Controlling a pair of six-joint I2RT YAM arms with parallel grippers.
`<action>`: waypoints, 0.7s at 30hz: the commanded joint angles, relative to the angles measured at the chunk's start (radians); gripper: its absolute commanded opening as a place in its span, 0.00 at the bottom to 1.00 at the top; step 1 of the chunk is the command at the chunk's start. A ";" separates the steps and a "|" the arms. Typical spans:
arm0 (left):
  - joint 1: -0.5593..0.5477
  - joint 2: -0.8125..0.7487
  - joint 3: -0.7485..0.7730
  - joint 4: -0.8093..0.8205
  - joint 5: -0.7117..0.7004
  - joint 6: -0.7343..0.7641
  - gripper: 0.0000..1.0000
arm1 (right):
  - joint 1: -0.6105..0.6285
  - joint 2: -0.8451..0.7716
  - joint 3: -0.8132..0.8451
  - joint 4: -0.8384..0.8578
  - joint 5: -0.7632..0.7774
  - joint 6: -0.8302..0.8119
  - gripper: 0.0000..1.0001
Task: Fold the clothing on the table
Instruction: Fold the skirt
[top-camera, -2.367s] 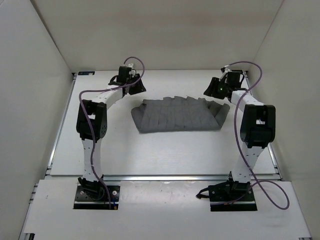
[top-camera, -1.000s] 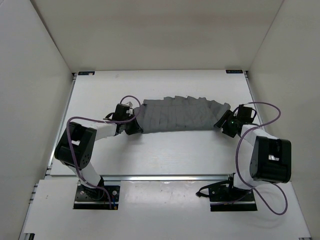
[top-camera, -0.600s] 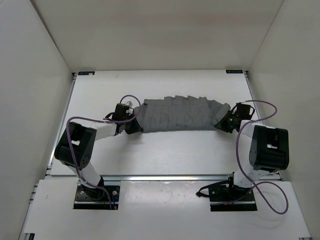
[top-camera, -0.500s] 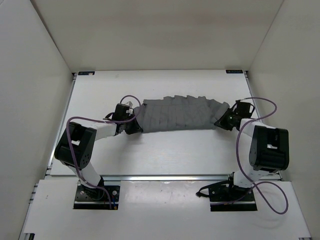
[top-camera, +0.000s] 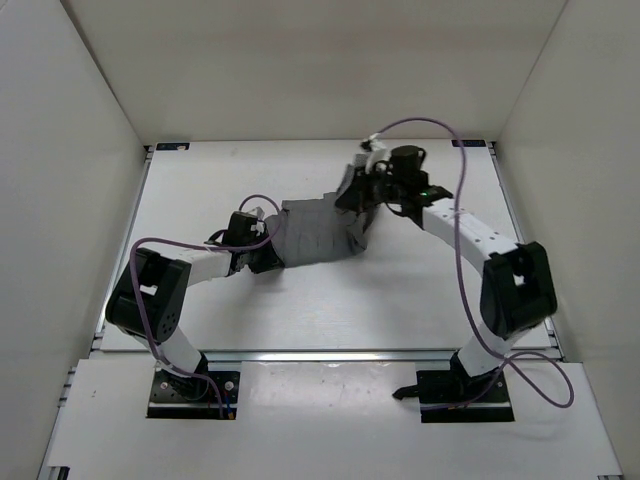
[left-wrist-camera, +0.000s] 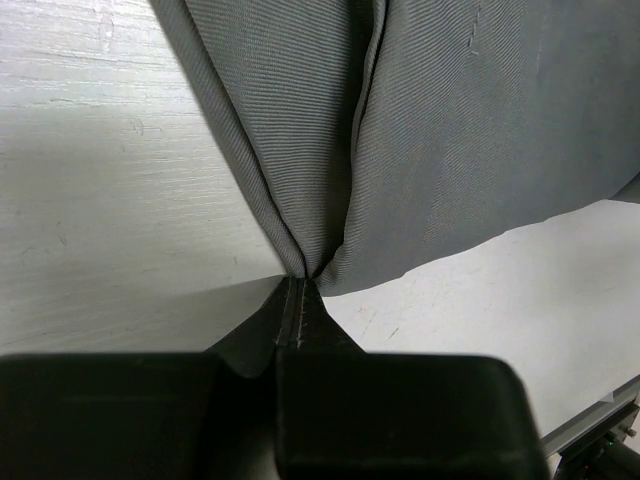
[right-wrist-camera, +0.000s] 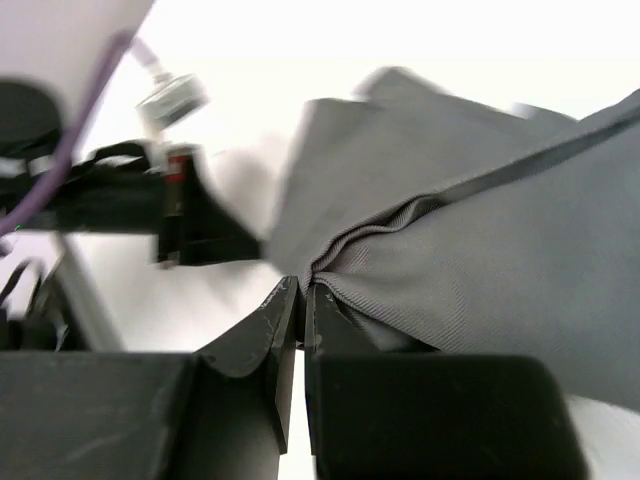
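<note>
Right gripper (top-camera: 358, 190) now hauls the clothing's (top-camera: 315, 235) right end up and leftward above the table (top-camera: 400, 290); left gripper (top-camera: 266, 252) pins the left end down. Both are clamped on fabric. Soft, light, floppy: hold at edges. Wrist views show the pinches; overhead shows the fold, probably half over.

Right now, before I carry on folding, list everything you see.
Mid-grey pleated soft-fabric skirt: one, grey, mid-table, right end raised.
Matte white rectangular table: one, white, under everything.
Silver metal rail: one, silver, table's near edge.
Purple cables: two, purple, one along each arm.
Left tool: one, black, shut on the skirt's left edge.
Right tool: one, black, shut on the skirt's raised end.
</note>
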 joint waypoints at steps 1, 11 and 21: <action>-0.003 -0.038 -0.015 -0.001 -0.008 0.006 0.00 | 0.103 0.130 0.110 -0.056 -0.132 -0.074 0.00; 0.007 -0.032 -0.035 0.011 0.001 -0.005 0.00 | 0.291 0.388 0.293 -0.119 -0.120 -0.102 0.00; 0.007 -0.028 -0.035 0.012 0.012 -0.003 0.00 | 0.354 0.515 0.371 -0.111 -0.120 -0.075 0.00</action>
